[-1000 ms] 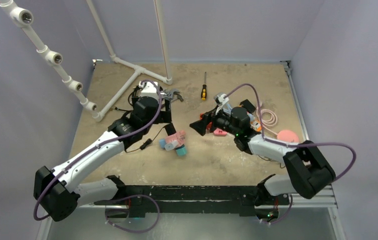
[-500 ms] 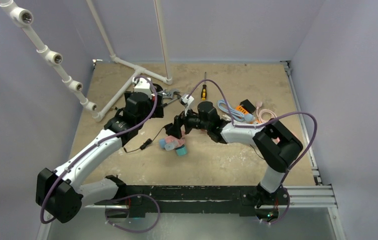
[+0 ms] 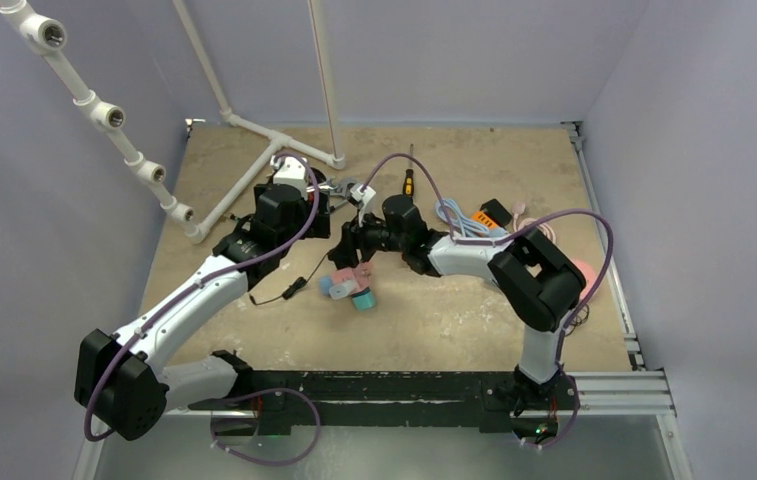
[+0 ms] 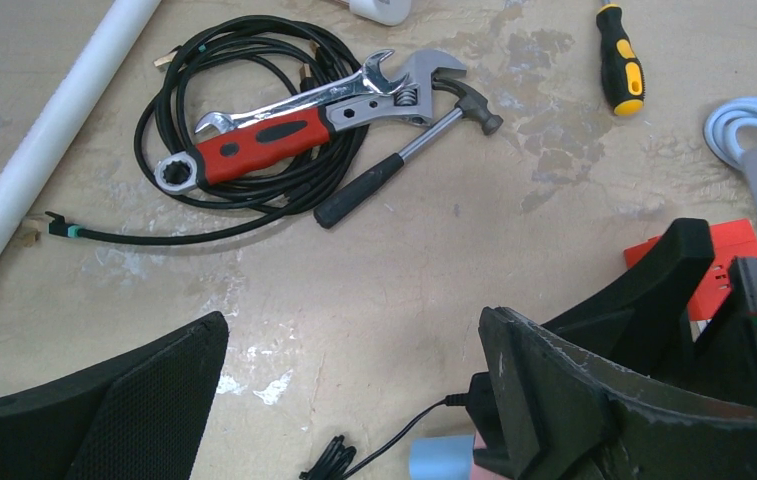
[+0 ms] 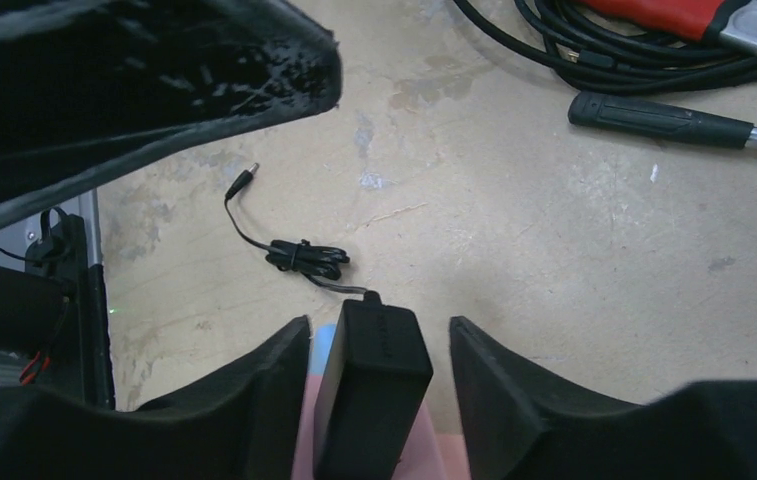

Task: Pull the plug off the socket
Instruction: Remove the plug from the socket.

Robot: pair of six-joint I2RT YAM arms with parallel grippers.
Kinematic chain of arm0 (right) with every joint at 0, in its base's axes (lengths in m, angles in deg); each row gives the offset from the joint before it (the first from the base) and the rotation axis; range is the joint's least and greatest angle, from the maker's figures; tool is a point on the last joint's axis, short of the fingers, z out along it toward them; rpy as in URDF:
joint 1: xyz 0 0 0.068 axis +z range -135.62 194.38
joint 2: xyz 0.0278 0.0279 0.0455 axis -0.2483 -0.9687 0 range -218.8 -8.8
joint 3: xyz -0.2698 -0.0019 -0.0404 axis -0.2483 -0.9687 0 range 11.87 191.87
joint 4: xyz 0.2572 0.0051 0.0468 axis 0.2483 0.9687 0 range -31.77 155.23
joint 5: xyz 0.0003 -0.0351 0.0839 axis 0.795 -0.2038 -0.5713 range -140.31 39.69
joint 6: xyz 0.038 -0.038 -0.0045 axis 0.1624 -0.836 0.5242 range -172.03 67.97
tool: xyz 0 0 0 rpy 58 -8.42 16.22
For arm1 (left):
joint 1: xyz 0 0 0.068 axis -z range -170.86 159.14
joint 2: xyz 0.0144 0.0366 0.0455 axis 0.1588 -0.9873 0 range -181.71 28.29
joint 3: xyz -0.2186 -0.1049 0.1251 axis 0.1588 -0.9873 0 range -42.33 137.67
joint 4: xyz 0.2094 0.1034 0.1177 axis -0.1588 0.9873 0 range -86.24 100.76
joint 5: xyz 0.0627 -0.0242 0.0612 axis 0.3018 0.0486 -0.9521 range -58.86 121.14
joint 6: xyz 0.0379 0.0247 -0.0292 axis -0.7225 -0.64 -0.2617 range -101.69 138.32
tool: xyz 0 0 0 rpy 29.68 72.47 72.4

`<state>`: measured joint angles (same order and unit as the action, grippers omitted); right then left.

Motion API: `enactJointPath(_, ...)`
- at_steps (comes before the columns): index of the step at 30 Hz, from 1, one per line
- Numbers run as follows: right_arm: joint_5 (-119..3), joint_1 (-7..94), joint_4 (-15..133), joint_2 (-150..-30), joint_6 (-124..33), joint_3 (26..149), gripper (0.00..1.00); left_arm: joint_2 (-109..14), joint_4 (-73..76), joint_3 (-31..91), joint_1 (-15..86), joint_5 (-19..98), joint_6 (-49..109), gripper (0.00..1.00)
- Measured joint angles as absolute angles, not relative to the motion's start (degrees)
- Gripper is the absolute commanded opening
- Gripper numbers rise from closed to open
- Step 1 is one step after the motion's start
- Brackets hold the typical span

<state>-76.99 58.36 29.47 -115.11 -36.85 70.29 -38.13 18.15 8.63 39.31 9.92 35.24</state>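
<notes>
Right gripper (image 5: 379,330) straddles the black plug (image 5: 374,390) — jaws apart (not clamped); left gripper (image 4: 354,320) wide apart.

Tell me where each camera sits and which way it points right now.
Top external: above and behind the bases, looking down on the table; both arms show.
Left wrist: on the left arm, facing down at the wrench and hammer; its open jaws frame the bottom edge.
Right wrist: low, facing the plug between its jaws.
Shared: both wrist views show the hammer and plug.
</notes>
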Motion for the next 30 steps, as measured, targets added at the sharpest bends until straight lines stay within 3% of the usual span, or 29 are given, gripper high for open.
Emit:
enactJointPath(6,-77.58,58.65,29.41,-115.94,-35.94,70.88,0.03,-37.82,18.22,8.61,39.31,9.4,35.24,0.97)
enactJointPath(7,-77.64,58.76,29.41,-115.37,-35.94,70.7,0.0,-37.51,18.15,8.54,39.31,9.12,35.24,0.97)
enactJointPath(13,-72.05,58.89,28.19,-106.71,-36.2,62.85,0.0,-33.86,16.47,6.99,39.34,12.0,35.02,0.95)
enactJointPath(21,-50.74,58.95,22.04,-88.33,-34.65,50.24,0.0,-33.03,7.62,3.25,41.81,35.93,32.42,0.97)
enactJointPath(30,-37.69,58.89,15.38,-83.5,-31.35,41.61,0.0,-39.2,4.8,3.19,49.24,44.24,29.6,0.99)
